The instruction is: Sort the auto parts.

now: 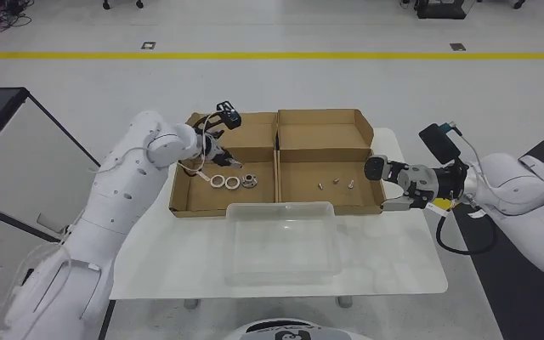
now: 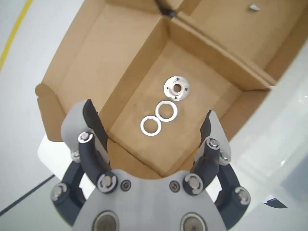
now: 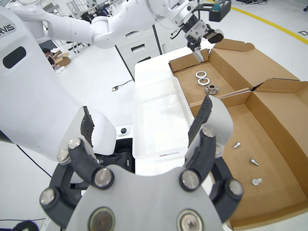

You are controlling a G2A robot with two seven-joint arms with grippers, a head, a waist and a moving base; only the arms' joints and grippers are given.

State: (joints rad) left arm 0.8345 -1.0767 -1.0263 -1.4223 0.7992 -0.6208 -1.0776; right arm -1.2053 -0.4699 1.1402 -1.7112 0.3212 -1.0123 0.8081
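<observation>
Left wrist view: the left gripper (image 2: 149, 110) hangs wide open with nothing between its pads. It is above the left box (image 2: 134, 145), roughly over the middle of the box. On the box floor beneath it lie two rings (image 2: 150, 125), touching or nearly so. A flange (image 2: 176, 88) sits just beside them, and the three make a short row towards the wall shared with the right box (image 3: 252, 126).

The right gripper (image 3: 146, 105) is also spread wide and holds nothing. It sits at the worktop's right edge, just outside the right box. Three bolts (image 3: 253, 161) lie apart from one another on that box's floor, in a loose line.

Both boxes stand side by side along the far edge of the worktop (image 1: 408, 263), with their lids folded back. A clear bin (image 1: 285, 242) sits in front of them, in the middle of the worktop towards the near edge.

Every part I can see lies in a box: round flat pieces in the left, threaded pieces in the right. That split suggests the sorting is largely done, or wholly done if the bin was the source. If the flange needs a place apart from the rings, that one move is left. With both grippers bare, no transfer is under way.
</observation>
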